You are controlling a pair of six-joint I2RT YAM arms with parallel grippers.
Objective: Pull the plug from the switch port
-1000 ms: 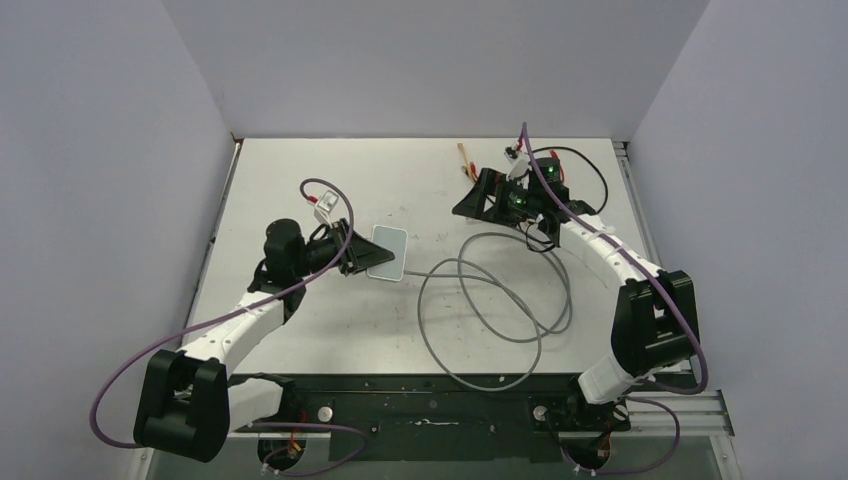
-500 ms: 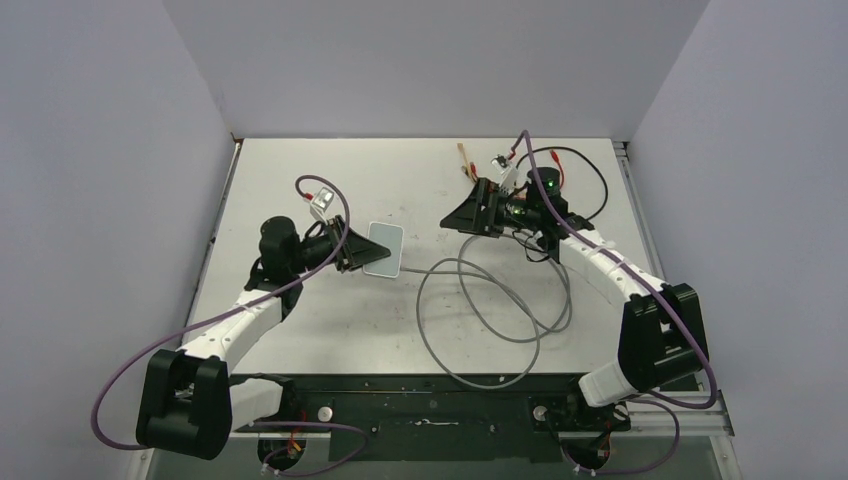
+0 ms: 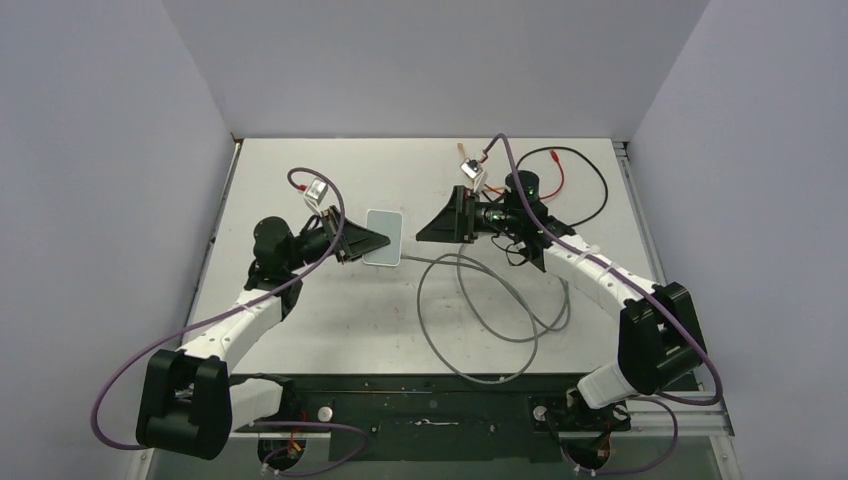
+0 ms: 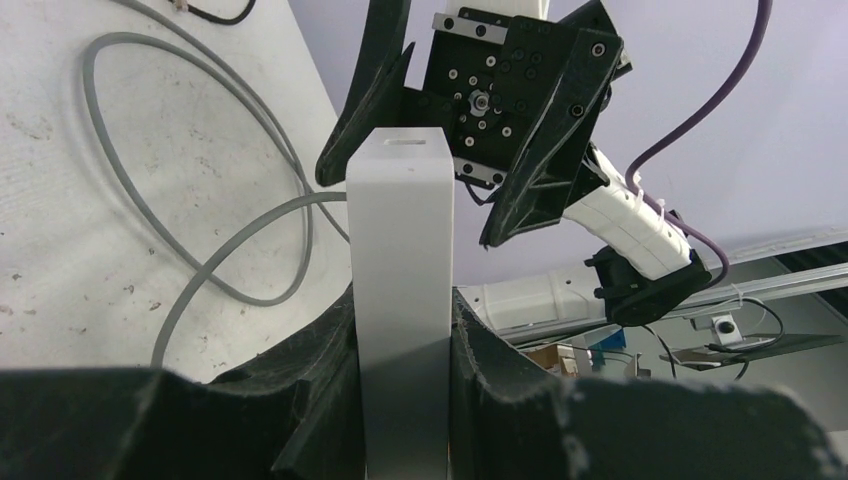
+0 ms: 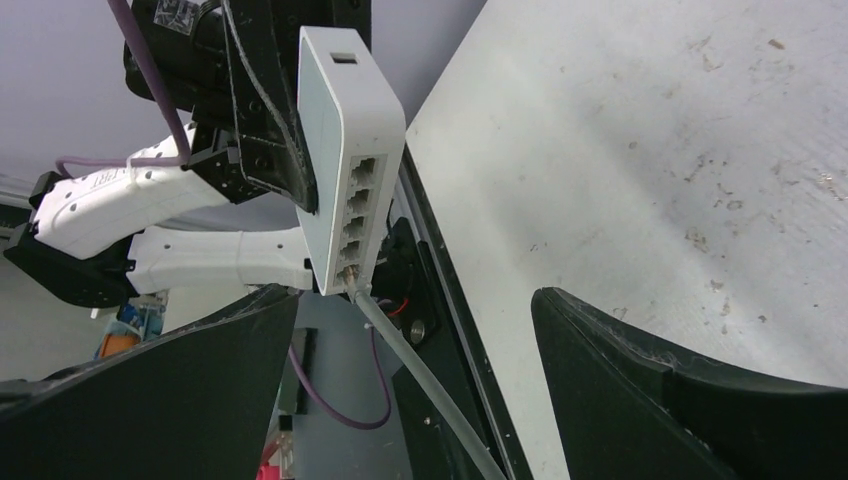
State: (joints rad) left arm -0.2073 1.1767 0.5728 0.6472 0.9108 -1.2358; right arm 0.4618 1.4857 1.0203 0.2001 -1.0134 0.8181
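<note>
My left gripper [image 3: 365, 240] is shut on a small pale grey-white switch box [image 3: 384, 238] and holds it lifted and tilted above the table. In the left wrist view the box [image 4: 400, 300] stands between my fingers [image 4: 300, 390]. In the right wrist view the box [image 5: 345, 150] shows a row of ports on its narrow edge; the grey cable's plug [image 5: 352, 277] sits in the lowest port. The grey cable [image 3: 470, 310] loops over the table. My right gripper [image 3: 432, 222] is open and empty, just right of the box, facing it, with the plug [image 3: 408, 256] below it.
A black and red wire bundle [image 3: 565, 180] and a small orange stick [image 3: 463, 152] lie at the back right of the table [image 3: 300, 320]. Purple arm cables arch over both wrists. Walls enclose the table on three sides.
My right gripper has swung left from the back right toward the box. My left gripper has raised and tilted the box a little, moving it slightly up and away.
</note>
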